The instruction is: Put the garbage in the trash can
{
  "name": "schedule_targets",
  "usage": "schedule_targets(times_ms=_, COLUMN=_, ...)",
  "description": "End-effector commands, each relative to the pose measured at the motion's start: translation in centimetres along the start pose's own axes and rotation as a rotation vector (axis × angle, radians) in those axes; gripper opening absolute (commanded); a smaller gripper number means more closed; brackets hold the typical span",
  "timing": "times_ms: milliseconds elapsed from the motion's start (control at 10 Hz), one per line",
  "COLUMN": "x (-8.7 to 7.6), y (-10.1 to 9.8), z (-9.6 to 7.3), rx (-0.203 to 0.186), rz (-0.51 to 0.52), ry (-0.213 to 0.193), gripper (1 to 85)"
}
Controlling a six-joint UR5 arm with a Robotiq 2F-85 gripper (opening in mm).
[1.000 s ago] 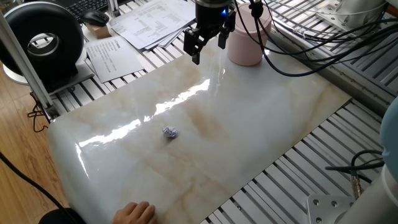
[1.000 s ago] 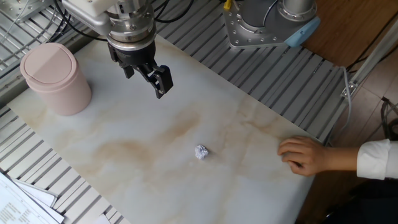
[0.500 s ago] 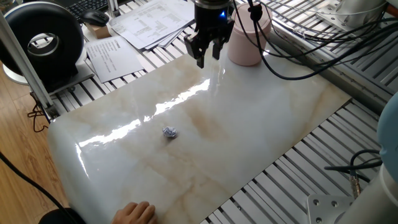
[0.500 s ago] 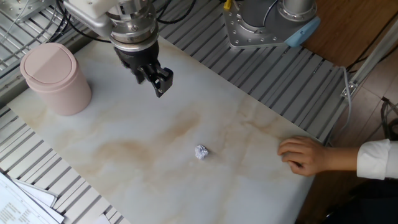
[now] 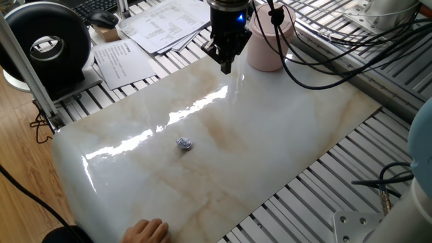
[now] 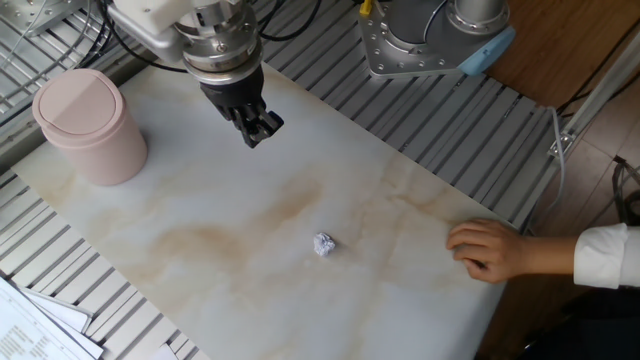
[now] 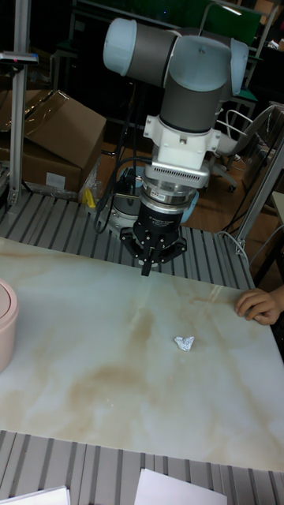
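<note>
The garbage (image 5: 185, 143) (image 6: 323, 243) (image 7: 184, 342), a tiny crumpled white ball with bluish marks, lies alone near the middle of the marble tabletop (image 5: 270, 135). The pale pink trash can (image 5: 266, 40) (image 6: 85, 125) (image 7: 4, 319) stands with its domed lid on at one end of the table. My gripper (image 5: 226, 66) (image 6: 262, 133) (image 7: 147, 271) hovers high above the tabletop, away from the can and well away from the garbage. Its fingers are pressed together with nothing between them.
A person's hand (image 5: 145, 231) (image 6: 490, 248) (image 7: 260, 304) rests on the table edge at the end away from the can. A big black round device (image 5: 47, 44) and printed paper sheets (image 5: 162, 23) lie off the slab. Cables (image 5: 317, 64) trail past the can.
The gripper's fingers stood apart a second ago, narrowed, and are now shut on nothing. The garbage, the can and the hand have not moved.
</note>
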State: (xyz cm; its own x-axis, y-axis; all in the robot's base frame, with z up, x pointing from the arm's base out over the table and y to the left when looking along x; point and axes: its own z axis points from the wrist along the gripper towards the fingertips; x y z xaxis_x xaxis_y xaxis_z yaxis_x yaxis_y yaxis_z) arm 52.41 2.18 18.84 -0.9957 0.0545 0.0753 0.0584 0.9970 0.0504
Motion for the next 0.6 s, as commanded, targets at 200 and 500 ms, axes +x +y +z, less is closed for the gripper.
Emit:
schedule_targets(times_ms=200, x=0.2, y=0.2, z=0.0, rx=-0.015, rz=-0.005, ry=-0.001, gripper=1.0)
schedule_targets(times_ms=500, x=-0.9, y=0.1, z=0.0, rx=-0.015, rz=-0.080, ry=-0.047, gripper=1.0)
